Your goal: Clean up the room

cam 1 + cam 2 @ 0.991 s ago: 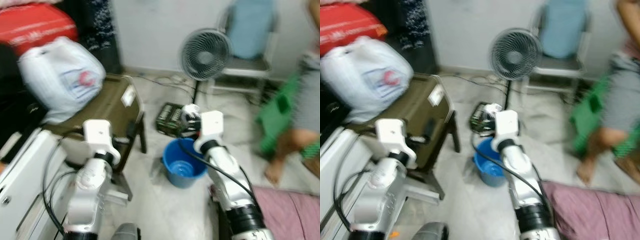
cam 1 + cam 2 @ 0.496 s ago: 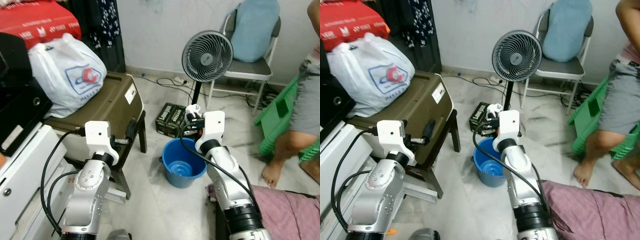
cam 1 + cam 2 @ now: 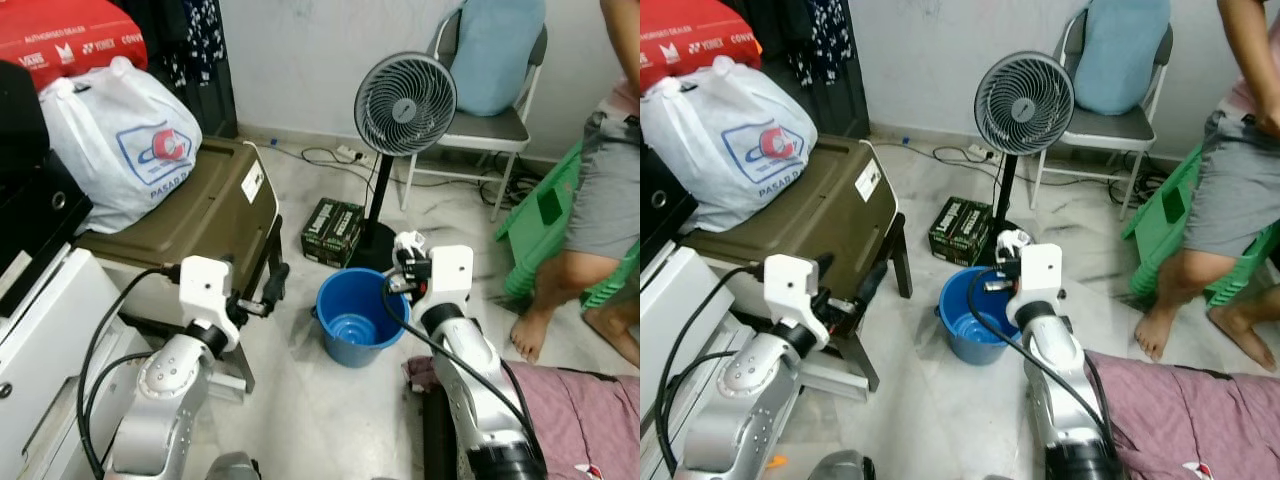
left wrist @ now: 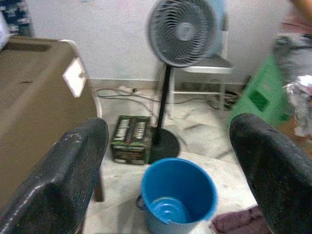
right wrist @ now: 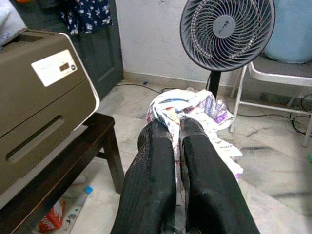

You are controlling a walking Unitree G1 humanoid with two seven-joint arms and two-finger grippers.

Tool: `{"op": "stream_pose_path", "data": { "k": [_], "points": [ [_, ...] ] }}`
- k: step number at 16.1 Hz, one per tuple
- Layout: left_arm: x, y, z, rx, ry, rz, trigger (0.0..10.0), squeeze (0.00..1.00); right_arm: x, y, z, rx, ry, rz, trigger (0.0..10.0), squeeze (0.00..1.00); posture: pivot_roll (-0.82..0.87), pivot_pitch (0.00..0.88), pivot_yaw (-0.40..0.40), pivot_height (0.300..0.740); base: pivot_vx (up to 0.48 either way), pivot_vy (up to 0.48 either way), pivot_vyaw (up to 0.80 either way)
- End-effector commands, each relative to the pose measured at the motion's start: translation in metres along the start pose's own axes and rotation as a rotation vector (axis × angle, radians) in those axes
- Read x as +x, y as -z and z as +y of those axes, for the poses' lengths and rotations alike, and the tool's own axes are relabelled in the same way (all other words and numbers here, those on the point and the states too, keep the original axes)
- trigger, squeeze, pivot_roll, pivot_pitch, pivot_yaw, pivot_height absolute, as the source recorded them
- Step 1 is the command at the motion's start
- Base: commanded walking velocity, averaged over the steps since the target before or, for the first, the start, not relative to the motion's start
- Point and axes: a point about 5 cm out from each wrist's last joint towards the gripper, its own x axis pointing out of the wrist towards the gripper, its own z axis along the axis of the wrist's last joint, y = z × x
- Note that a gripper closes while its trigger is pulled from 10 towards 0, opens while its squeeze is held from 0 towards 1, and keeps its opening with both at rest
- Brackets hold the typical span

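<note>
A blue bucket [image 3: 349, 298] stands on the pale floor in front of me, with nothing inside it. My right gripper [image 3: 404, 266] is shut on a crumpled printed paper wad [image 3: 408, 242] and holds it just above the bucket's right rim. In the right wrist view the wad [image 5: 195, 108] bulges past the closed fingers [image 5: 155, 161]. My left gripper [image 3: 271, 288] hangs open to the left of the bucket, beside the dark stool. Its fingers [image 4: 73, 165] stand wide apart with nothing between them.
A standing fan [image 3: 404, 102] and a green carton [image 3: 333, 229] are behind the bucket, a chair [image 3: 478, 128] further back. An olive case [image 3: 205, 205] on a stool carries a white bag [image 3: 120, 140] at left. A person [image 3: 605, 190], green crate [image 3: 545, 215] and pink cloth [image 3: 585, 410] are at right.
The whole view has shifted and sharpened. My right gripper, still holding the wad, now sits lower and at the bucket's right rim instead of its far rim. The person has stayed in place.
</note>
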Motion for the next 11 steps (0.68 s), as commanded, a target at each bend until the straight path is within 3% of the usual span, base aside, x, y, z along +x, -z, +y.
{"op": "stream_pose_path", "data": {
  "k": [1, 4, 6, 11],
  "points": [
    [0.001, -0.005, -0.004, 0.012, 0.037, -0.014, 10.0, 0.0, -0.004, -0.003, -0.006, -0.003, 0.015, -0.001, 10.0, 0.0, 0.0, 0.0, -0.033, 0.74, 0.0, 0.0, -0.8],
    [0.004, -0.005, -0.009, 0.004, 0.054, -0.022, 10.0, 0.0, -0.004, -0.004, -0.007, -0.008, 0.013, -0.002, 10.0, 0.0, -0.01, 0.0, -0.03, 0.74, 0.0, 0.0, -0.8],
    [0.005, -0.006, -0.015, -0.018, 0.07, -0.032, 10.0, 0.0, 0.0, -0.006, -0.006, -0.018, 0.01, -0.011, 10.0, 0.0, -0.01, 0.0, -0.031, 0.74, 0.0, 0.0, 0.0],
    [0.004, -0.007, -0.013, -0.038, 0.058, -0.045, 10.0, 0.0, 0.001, -0.006, 0.0, -0.014, -0.011, -0.008, 10.0, 0.0, 0.0, 0.0, -0.038, 0.74, 0.0, 0.0, 0.0]
  ]
}}
